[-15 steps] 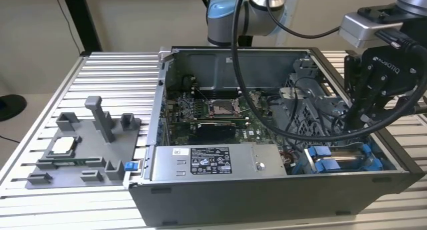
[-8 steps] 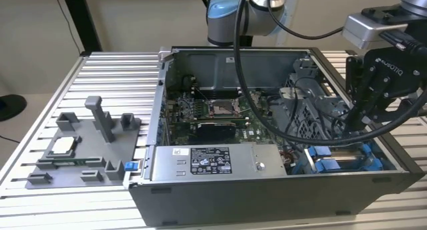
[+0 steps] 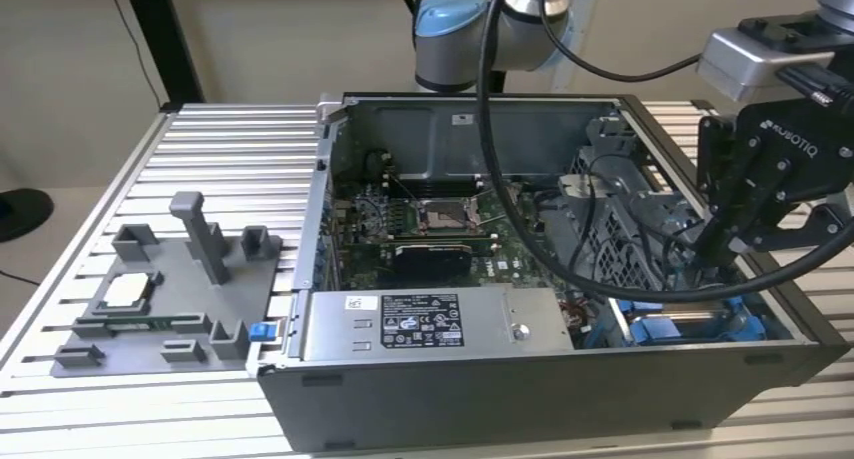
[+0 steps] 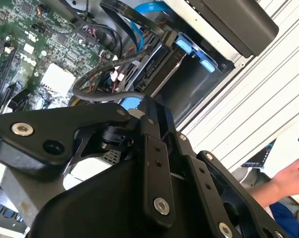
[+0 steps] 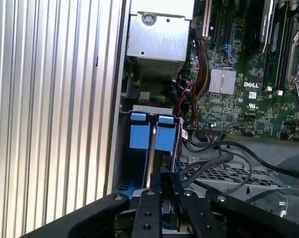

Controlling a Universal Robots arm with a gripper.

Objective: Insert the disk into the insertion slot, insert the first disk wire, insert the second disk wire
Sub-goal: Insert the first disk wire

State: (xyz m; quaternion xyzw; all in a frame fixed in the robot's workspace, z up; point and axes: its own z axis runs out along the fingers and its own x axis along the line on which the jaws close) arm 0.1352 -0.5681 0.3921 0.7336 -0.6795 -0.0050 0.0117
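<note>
One disk (image 5: 145, 135) in its blue carrier sits inside the insertion slot (image 5: 151, 108) at the open computer case's (image 3: 534, 399) corner. The gripper (image 5: 164, 179) hangs just above, its fingers (image 5: 148, 201) drawn close together; I cannot tell whether they pinch anything.

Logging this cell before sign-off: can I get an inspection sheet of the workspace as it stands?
Surface: ribbed metal table, with the open case standing on it.
Job's things: disk appears to sit in the slot; wire connections cannot be told.
Clutter: grey fixture with small parts, on the exterior view's left; power supply in the case.
Gripper: gripper reaches into the case, over the slot.
Cables: thick black cable loops from the arm over the case; loose wires lie beside the slot.
Surroundings: a person's hand past the table edge.
</note>
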